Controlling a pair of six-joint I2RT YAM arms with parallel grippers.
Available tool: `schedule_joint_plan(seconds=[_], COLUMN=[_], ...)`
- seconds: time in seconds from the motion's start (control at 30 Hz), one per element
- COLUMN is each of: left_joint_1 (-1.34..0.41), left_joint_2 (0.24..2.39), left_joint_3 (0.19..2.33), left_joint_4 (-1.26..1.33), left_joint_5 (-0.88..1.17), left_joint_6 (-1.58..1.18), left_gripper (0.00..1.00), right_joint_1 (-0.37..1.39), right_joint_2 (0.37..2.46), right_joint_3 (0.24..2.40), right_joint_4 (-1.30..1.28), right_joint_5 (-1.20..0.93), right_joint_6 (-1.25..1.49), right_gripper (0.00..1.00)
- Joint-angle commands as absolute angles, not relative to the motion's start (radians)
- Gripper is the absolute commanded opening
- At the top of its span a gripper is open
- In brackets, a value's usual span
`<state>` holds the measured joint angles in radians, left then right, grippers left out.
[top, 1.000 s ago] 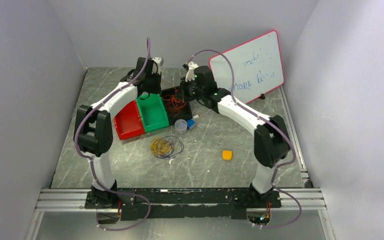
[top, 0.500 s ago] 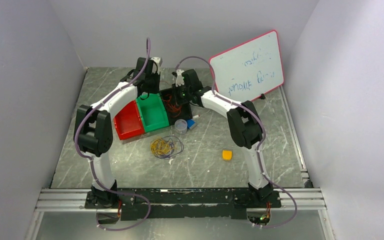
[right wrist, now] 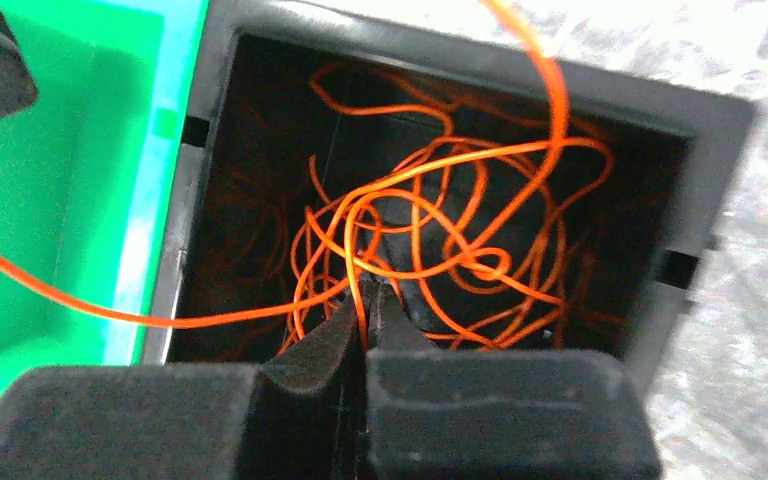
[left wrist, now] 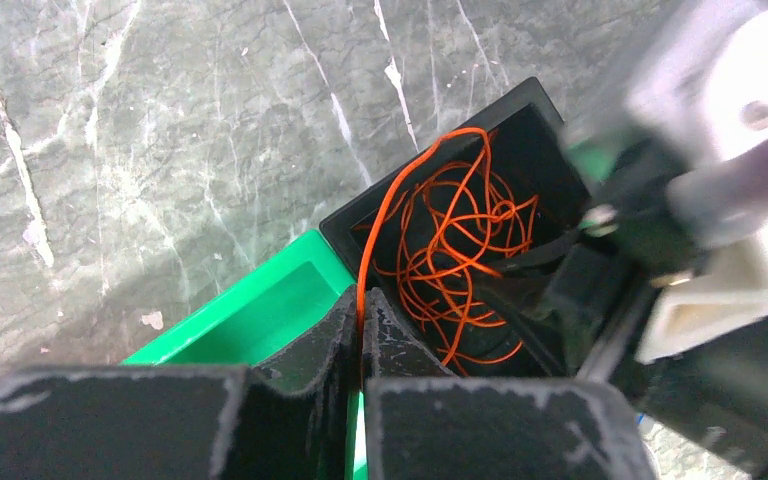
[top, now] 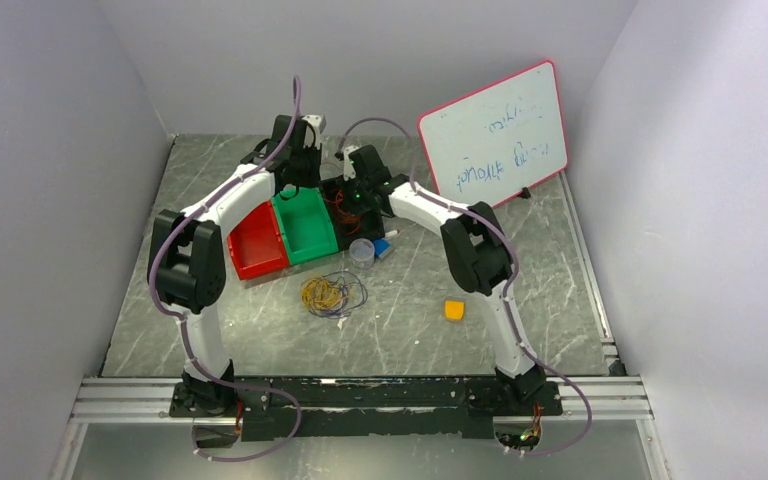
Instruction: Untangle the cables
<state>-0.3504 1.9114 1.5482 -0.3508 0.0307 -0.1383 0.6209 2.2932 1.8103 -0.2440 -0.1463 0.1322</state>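
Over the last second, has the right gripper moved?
Yes. The right gripper moved down into the black bin.

A grey marbled table [top: 560, 300] is enclosed by pale walls [top: 60, 150], and an aluminium rail [top: 120, 398] is fixed along its near edge. Three bins are set touching in a row: a red bin [top: 257, 243], a green bin [top: 307, 225] and a black bin [right wrist: 712, 170]. A small clear cup [top: 361, 251] is placed just in front of them, with a blue object [top: 381, 246] just beside it. A small orange piece [top: 454, 310] is seen well apart. A pink-edged whiteboard [top: 495, 135], marked in blue handwriting, is propped tilted at the far right.
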Motion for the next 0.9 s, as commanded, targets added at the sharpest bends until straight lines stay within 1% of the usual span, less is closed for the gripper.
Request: schedule_joint_plan(seconds=[0.0, 0.03, 0.1, 0.13, 0.27, 0.53, 0.63, 0.67, 0.73, 0.87], left_joint_1=[-0.354, -0.354, -0.356, -0.356, -0.358, -0.382, -0.395, -0.400, -0.405, -0.418], left_joint_2=[1.895, 1.897, 1.900, 1.900, 1.900, 1.902, 1.898, 1.899, 1.902, 1.914], left_joint_3=[1.545, 1.547, 1.551, 1.551, 1.550, 1.551, 1.552, 1.551, 1.554, 1.575], left_joint_4=[-0.332, -0.335, -0.339, -0.339, -0.338, -0.341, -0.342, -0.342, -0.344, -0.353], left_joint_5=[0.060, 0.061, 0.058, 0.055, 0.051, 0.041, 0.036, 0.035, 0.029, 0.017], left_joint_6=[-0.138, -0.138, -0.139, -0.140, -0.141, -0.138, -0.139, -0.139, -0.143, -0.150], left_gripper=[0.07, 0.07, 0.07, 0.07, 0.07, 0.07, 0.08, 0.09, 0.09, 0.11], right_joint_1=[0.644, 0.646, 0.646, 0.647, 0.647, 0.646, 0.645, 0.646, 0.645, 0.642], right_joint_2=[2.332, 2.330, 2.308, 2.284, 2.175, 1.908, 1.817, 1.784, 1.719, 1.601], right_joint_3=[1.843, 1.838, 1.814, 1.790, 1.687, 1.477, 1.379, 1.345, 1.281, 1.165], right_joint_4=[-0.285, -0.281, -0.261, -0.240, -0.166, -0.105, -0.088, -0.080, -0.069, -0.051], right_joint_5=[-0.105, -0.104, -0.101, -0.097, -0.071, -0.021, -0.023, -0.023, -0.016, -0.006], right_joint_6=[0.099, 0.100, 0.100, 0.098, 0.098, 0.107, 0.117, 0.121, 0.132, 0.149], right_gripper=[0.03, 0.05, 0.15, 0.18, 0.27, 0.42, 0.57, 0.60, 0.63, 0.66])
